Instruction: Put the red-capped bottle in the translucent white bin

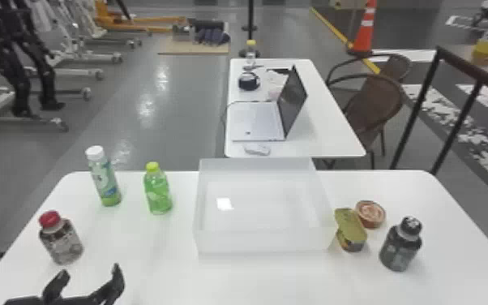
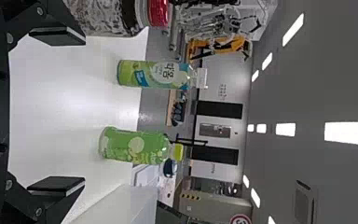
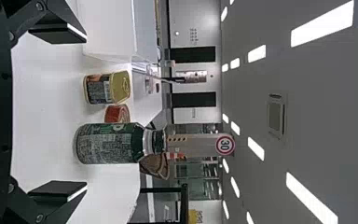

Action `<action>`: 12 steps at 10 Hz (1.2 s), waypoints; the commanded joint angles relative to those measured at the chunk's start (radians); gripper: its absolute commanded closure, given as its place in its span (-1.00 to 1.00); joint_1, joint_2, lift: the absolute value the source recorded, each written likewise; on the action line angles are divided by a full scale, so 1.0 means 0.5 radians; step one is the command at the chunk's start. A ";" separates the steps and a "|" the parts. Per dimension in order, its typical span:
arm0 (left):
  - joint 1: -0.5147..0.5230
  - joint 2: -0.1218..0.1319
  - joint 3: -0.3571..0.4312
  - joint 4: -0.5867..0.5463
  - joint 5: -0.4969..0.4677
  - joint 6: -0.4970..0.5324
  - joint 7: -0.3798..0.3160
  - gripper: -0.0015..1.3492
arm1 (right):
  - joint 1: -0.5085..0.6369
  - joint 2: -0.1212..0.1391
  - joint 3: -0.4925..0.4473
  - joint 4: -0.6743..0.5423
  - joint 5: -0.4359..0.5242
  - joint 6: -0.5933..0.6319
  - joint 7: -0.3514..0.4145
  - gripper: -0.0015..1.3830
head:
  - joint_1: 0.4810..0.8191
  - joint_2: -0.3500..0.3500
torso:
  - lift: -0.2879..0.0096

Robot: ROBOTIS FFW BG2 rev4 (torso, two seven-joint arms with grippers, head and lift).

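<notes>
White bin (image 1: 255, 242) (translucent, open-topped) | red-capped bottle (image 1: 61, 242) | upright outside it

On the plain white table (image 1: 166, 276), near its left edge, the red-capped bottle (image 1: 61, 241) is dark brown with a mottled grey-and-white label. By the far left corner, the white-capped bottle (image 1: 104, 178) is pale green with a blue patch; toward the far edge, the green bottle (image 1: 158, 194) wears a yellow-green cap. The bin (image 1: 251, 243) is milky white. Toward the right edge are a gold-lidded can (image 1: 352, 231), a reddish-brown tin (image 1: 371, 213) and a blackish-green bottle (image 1: 400, 247) with fine pale print.
</notes>
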 commanded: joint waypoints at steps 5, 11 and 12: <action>0.174 0.103 0.086 0.009 0.180 -0.169 -0.184 -0.66 | 0.132 0.008 0.057 -0.190 -0.027 0.164 -0.008 -0.74 | -0.60 0.00 | 0.26; -0.035 -0.181 0.770 -0.098 -0.249 0.025 -0.997 -0.66 | -0.104 -0.150 0.392 -0.199 -0.224 0.269 -0.278 -0.74 | -0.60 0.00 | 0.26; -0.041 -0.181 0.709 -0.098 -0.268 0.080 -0.973 -0.66 | 0.019 -0.080 0.342 -0.291 -0.184 0.287 -0.321 -0.74 | -0.60 0.00 | 0.26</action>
